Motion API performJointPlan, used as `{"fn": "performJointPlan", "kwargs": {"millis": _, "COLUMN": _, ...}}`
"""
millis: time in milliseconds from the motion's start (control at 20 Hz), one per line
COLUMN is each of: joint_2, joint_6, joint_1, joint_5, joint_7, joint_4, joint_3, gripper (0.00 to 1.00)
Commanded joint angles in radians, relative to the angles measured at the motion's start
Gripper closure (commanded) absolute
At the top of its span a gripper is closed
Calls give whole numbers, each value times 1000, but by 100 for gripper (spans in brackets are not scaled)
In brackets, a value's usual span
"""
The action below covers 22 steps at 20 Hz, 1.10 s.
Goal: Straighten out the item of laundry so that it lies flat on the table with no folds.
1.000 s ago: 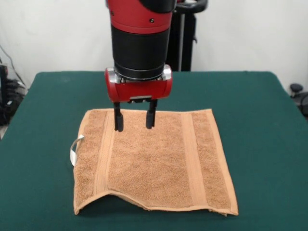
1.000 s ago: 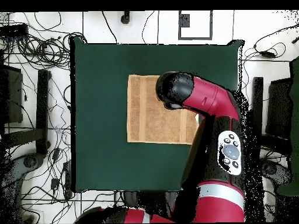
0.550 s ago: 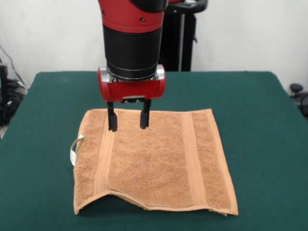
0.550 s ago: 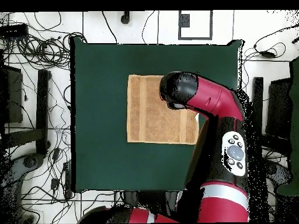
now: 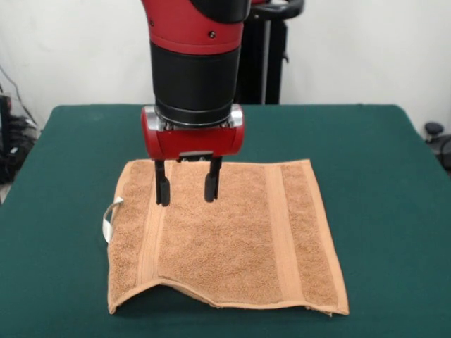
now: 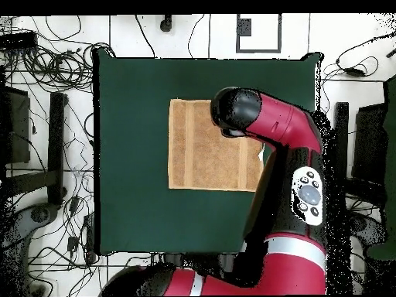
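The item of laundry (image 5: 232,239), an orange-tan terry towel with two flat woven bands, lies spread on the green table (image 5: 380,211). Its near left edge arches up off the cloth, leaving a dark gap beneath. A small white tag (image 5: 110,215) sticks out from its left edge. My gripper (image 5: 187,190) hangs open well above the towel's near left part, one finger over the left band, nothing between its fingers. In the overhead view the towel (image 6: 201,155) shows left of the red arm (image 6: 271,128), which hides the gripper and the towel's right part.
Green table (image 6: 131,116) extends well beyond the towel on every side. Cables and stands (image 6: 46,69) crowd the floor around the table. A black stand (image 5: 264,63) rises behind the far edge.
My gripper has shifted left along the towel's near part and a little toward its near edge. Its fingers have stayed open. The towel has not moved.
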Motion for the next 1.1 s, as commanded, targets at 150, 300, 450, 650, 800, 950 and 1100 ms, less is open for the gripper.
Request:
{"fn": "performJointPlan", "kwargs": {"millis": 150, "joint_2": 55, "joint_6": 116, "joint_1": 36, "joint_5": -38, "joint_7": 85, "joint_4": -65, "joint_3": 92, "gripper": 0}}
{"fn": "performJointPlan", "kwargs": {"millis": 300, "joint_2": 52, "joint_6": 119, "joint_1": 36, "joint_5": -39, "joint_7": 82, "joint_4": -62, "joint_3": 89, "gripper": 0}}
{"fn": "performJointPlan", "kwargs": {"millis": 450, "joint_2": 48, "joint_6": 131, "joint_1": 37, "joint_5": -45, "joint_7": 74, "joint_4": -61, "joint_3": 82, "gripper": 0}}
{"fn": "performJointPlan", "kwargs": {"millis": 650, "joint_2": 33, "joint_6": 111, "joint_1": 36, "joint_5": -45, "joint_7": 75, "joint_4": -42, "joint_3": 80, "gripper": 0}}
{"fn": "performJointPlan", "kwargs": {"millis": 800, "joint_2": 32, "joint_6": 114, "joint_1": 35, "joint_5": -47, "joint_7": 70, "joint_4": -44, "joint_3": 80, "gripper": 0}}
{"fn": "performJointPlan", "kwargs": {"millis": 950, "joint_2": 36, "joint_6": 127, "joint_1": 37, "joint_5": -45, "joint_7": 78, "joint_4": -61, "joint_3": 75, "gripper": 0}}
{"fn": "performJointPlan", "kwargs": {"millis": 1100, "joint_2": 39, "joint_6": 149, "joint_1": 42, "joint_5": -45, "joint_7": 83, "joint_4": -79, "joint_3": 71, "gripper": 0}}
